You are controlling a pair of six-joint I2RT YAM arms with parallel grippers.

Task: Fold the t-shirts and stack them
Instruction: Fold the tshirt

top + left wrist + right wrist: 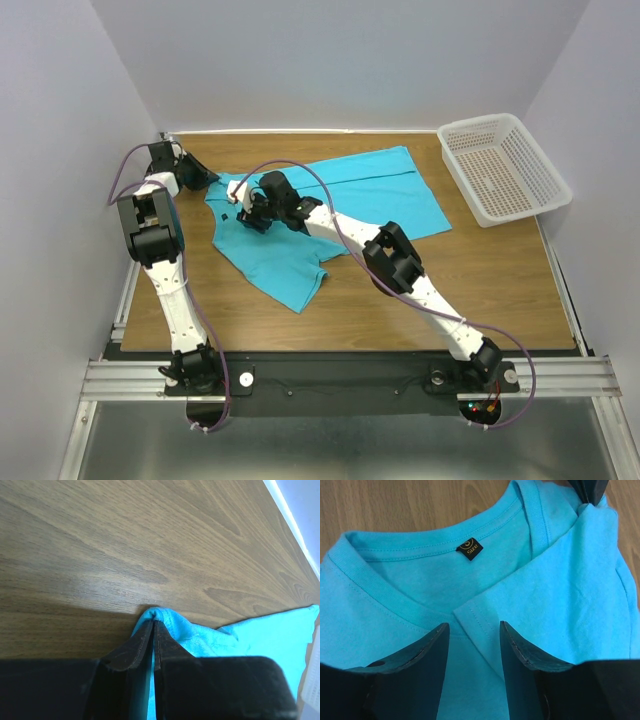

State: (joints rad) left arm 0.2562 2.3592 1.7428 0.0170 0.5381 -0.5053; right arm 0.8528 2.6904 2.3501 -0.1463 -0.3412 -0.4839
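Pale walls (pixel 330 60) on three sides of my view, wooden table (pixel 480 290) below them. One turquoise t-shirt (pixel 370 190) lies spread on the far middle of the table, neck end toward the left arm, hem end reaching toward the right. White perforated basket (pixel 462 178) sits at the far right corner, apart from the shirt, its holed floor in plain view. My left gripper (pixel 153 622) is at the shirt's left edge, jaws closed tight on a pinched fold of the blue fabric, low over the wood. My right gripper (pixel 472 627) hangs over the collar with jaws parted about halfway, holding nothing; can't tell if the tips touch cloth. Between them a hemmed flap lies folded over the chest below the neckline. Small dark neck label (pixel 469 548) inside the collar
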